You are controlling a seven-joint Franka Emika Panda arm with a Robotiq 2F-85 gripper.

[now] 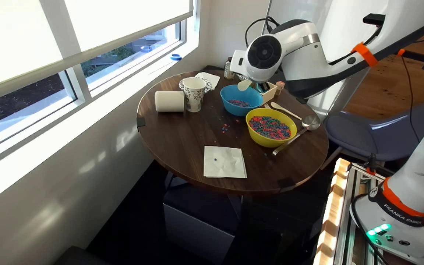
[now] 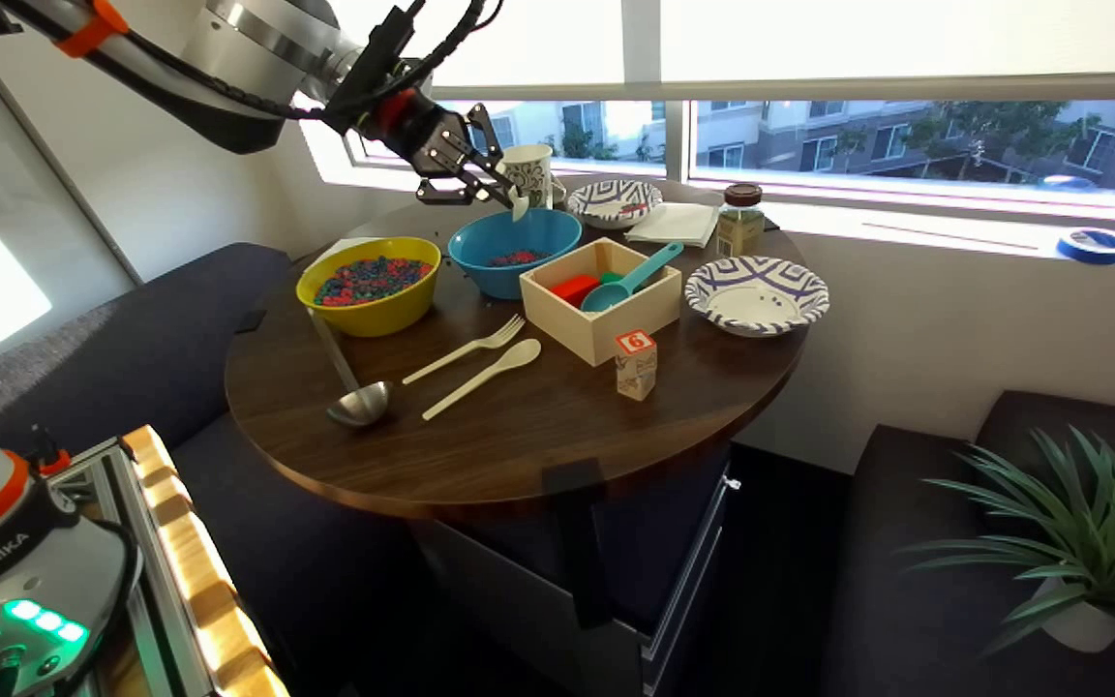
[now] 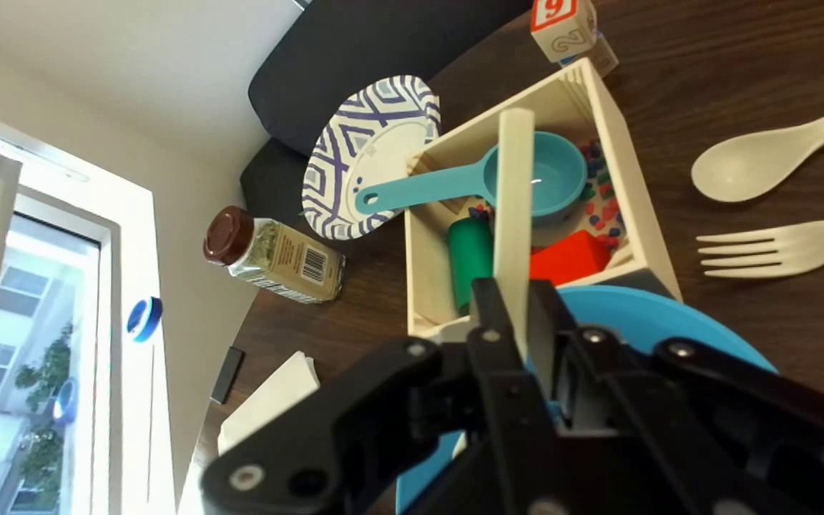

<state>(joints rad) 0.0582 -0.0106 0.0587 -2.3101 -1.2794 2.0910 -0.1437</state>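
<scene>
My gripper point(image 3: 514, 292) is shut on the handle of a cream utensil point(image 3: 516, 207). Its broad, spoon-like end shows in an exterior view point(image 1: 244, 85), and its tip also shows in an exterior view point(image 2: 520, 206). The gripper point(image 2: 509, 187) holds it above the blue bowl point(image 2: 490, 279), which has a small heap of red and blue bits in it. A yellow bowl point(image 2: 378, 315), fuller with red, blue and green bits, stands beside the blue bowl. In the wrist view, the blue bowl point(image 3: 669, 315) is partly hidden by the gripper.
A wooden box point(image 2: 572, 329) with a teal scoop point(image 2: 630, 281) stands beside the blue bowl. A fork point(image 2: 466, 350), spoon point(image 2: 482, 379), ladle point(image 2: 361, 405), stacked blocks point(image 2: 636, 366), jar point(image 2: 739, 225) and patterned paper bowl point(image 2: 756, 300) are around. Napkins point(image 1: 223, 167) and cups point(image 1: 194, 94) lie toward the window.
</scene>
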